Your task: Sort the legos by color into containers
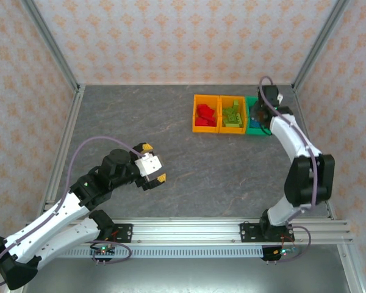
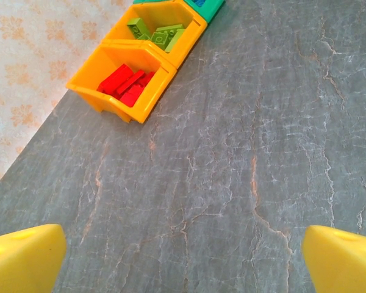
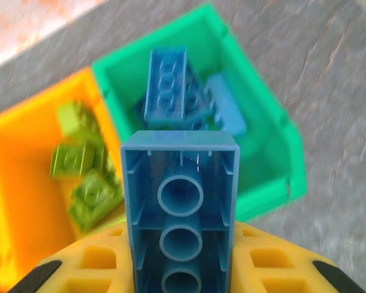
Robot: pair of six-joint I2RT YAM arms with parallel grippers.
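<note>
My right gripper (image 3: 182,256) is shut on a blue lego (image 3: 182,195), held hollow side up between the yellow fingers. It hangs just above the near edge of the green container (image 3: 269,107), which holds other blue legos (image 3: 166,85). In the top view the right gripper (image 1: 263,113) is over that green container (image 1: 254,131) at the row's right end. The middle orange container (image 1: 233,97) holds lime legos (image 1: 232,116), and the left orange container (image 1: 195,113) holds red legos (image 1: 205,115). My left gripper (image 1: 153,163) is open and empty over bare table, far from the row.
The left wrist view looks across grey marbled table (image 2: 232,171) toward the orange container (image 2: 119,107) with red legos (image 2: 127,82), the lime legos (image 2: 155,33) behind it. Patterned walls and metal frame posts (image 1: 61,67) close in the table; a rail (image 1: 232,229) runs along the near edge.
</note>
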